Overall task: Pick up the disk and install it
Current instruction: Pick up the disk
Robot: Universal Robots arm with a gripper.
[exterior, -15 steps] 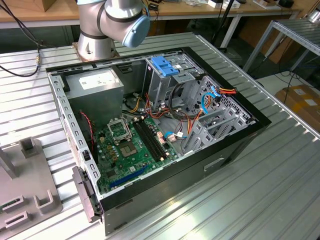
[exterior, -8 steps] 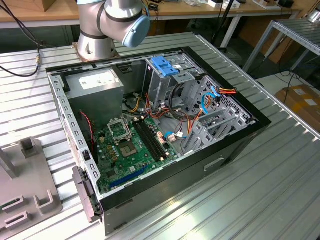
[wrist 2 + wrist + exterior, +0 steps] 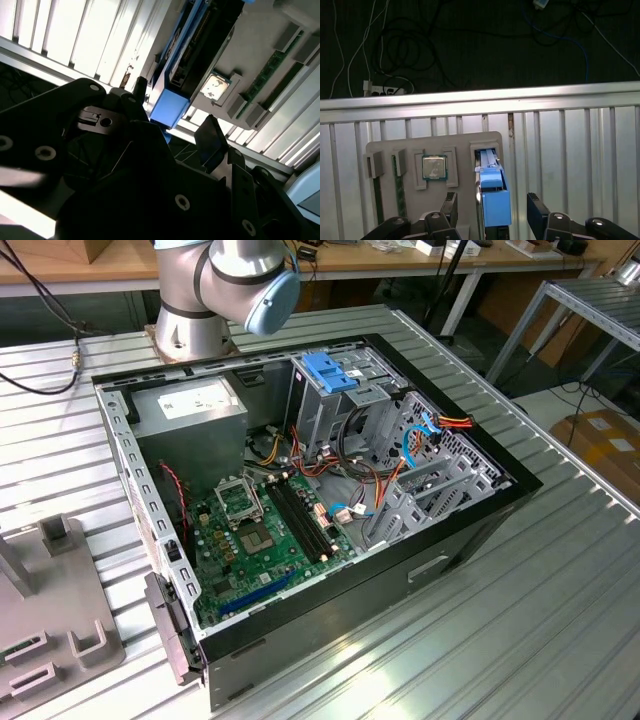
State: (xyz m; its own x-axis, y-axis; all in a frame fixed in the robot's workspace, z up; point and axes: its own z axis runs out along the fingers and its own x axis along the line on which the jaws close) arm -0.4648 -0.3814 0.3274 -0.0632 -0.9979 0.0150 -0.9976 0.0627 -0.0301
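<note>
Two black fingers (image 3: 536,212) of the gripper (image 3: 491,200) stand wide apart, one on either side of the disk (image 3: 495,192); a gap shows between each finger and the disk, so nothing is clamped. The disk stands on edge in a slot of a grey fixture tray (image 3: 485,140), not yet lifted; its light-blue carrier rail (image 3: 170,107) wraps the end turned toward the gripper, and in the second wrist view the dark body of the disk runs away from that blue end along the rail.

Just beside the disk's slot the tray holds a processor chip (image 3: 434,167) in a square recess; beyond the chip two memory sticks (image 3: 399,187) lie in narrow slots. The tray rests on a slatted metal table (image 3: 570,150); past the table's edge lies a dark floor (image 3: 470,45) with loose cables (image 3: 395,55) and a power strip (image 3: 382,90).

In the exterior view an open computer case (image 3: 480,530) lies on the table; inside it are a green motherboard (image 3: 265,530), a grey power supply (image 3: 190,410), and at the far side a metal drive cage (image 3: 335,410) topped by a blue latch (image 3: 330,370). The arm's base (image 3: 190,320) stands just beyond the case's far edge; a grey slotted plate (image 3: 60,640) lies at the exterior view's near left, apart from the case.
</note>
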